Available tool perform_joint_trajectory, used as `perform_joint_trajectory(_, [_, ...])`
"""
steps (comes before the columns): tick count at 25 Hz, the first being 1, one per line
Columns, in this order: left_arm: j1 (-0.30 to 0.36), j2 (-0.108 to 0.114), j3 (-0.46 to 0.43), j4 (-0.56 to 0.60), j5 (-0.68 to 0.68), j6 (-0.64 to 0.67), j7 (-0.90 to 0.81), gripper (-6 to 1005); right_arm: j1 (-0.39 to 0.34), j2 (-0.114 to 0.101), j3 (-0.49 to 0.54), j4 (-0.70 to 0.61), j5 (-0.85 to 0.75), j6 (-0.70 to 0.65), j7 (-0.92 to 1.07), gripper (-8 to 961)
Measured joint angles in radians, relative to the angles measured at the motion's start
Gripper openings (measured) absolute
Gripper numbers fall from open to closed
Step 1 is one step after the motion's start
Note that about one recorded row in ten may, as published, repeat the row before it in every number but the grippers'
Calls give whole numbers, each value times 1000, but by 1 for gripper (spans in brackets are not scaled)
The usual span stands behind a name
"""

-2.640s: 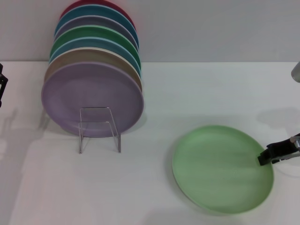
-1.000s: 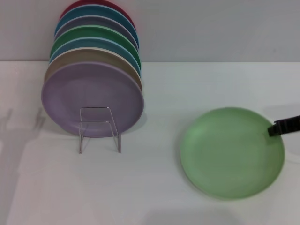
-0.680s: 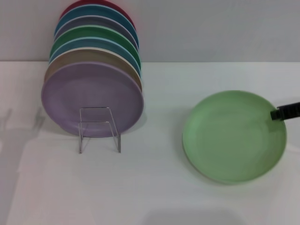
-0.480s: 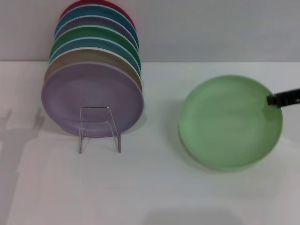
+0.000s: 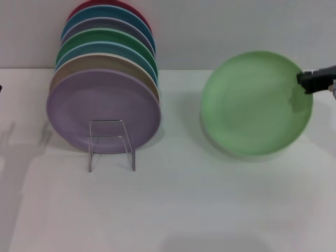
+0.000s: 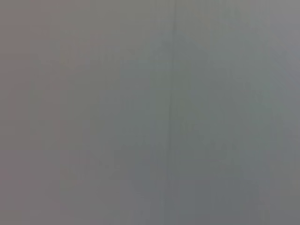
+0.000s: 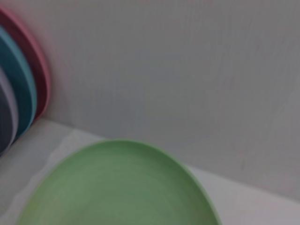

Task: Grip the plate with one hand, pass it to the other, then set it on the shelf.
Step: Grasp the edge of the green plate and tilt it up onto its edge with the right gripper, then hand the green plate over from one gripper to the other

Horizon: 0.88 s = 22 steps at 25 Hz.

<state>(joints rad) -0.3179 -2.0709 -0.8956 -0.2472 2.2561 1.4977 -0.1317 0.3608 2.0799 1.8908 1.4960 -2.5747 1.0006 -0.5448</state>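
A plain grey wall (image 5: 236, 31) backs a broad white tabletop (image 5: 173, 210), on which all the ware stands. At the robot's left, a row of round plates leans on edge, one behind another, with the lilac purple plate (image 5: 102, 113) foremost and a tan, a pale blue, a darker green, a grey-blue, a teal and a red plate behind it. Just in front of the lilac plate stands the small metal wire plate rack (image 5: 111, 144), its bent wire frame overlapping that plate's lower edge.

Well apart from the rack, toward the robot's right, the round, shallow, matte light mint-green plate (image 5: 256, 102) hangs tilted with its face toward the camera and a soft shadow on the table beneath it. The black right gripper (image 5: 315, 80) is clamped on its far right rim, a single-edge pinch. The right wrist view shows the same green plate close below the camera, with the red and teal plate edges off to one side. The left gripper is not visible, and the left wrist view shows only flat grey.

Judged risks: the plate is held by one rim only, so its weight may make it pivot or slip from the jaws during the pass. A hand-over closed too early or released too soon could drop it onto the table. At placement, the narrow rack offers little margin, and a careless approach could knock the leaning row
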Motion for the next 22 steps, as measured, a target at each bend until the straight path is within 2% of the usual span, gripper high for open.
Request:
perform_joint_trajectory(15, [9, 0, 1, 0, 3, 5, -7, 806, -69, 0, -189, -28, -10, -364, -29, 31])
perform_joint_trajectory(22, [14, 1, 1, 0, 3, 6, -7, 805, -125, 0, -321, -88, -44, -644, -54, 30])
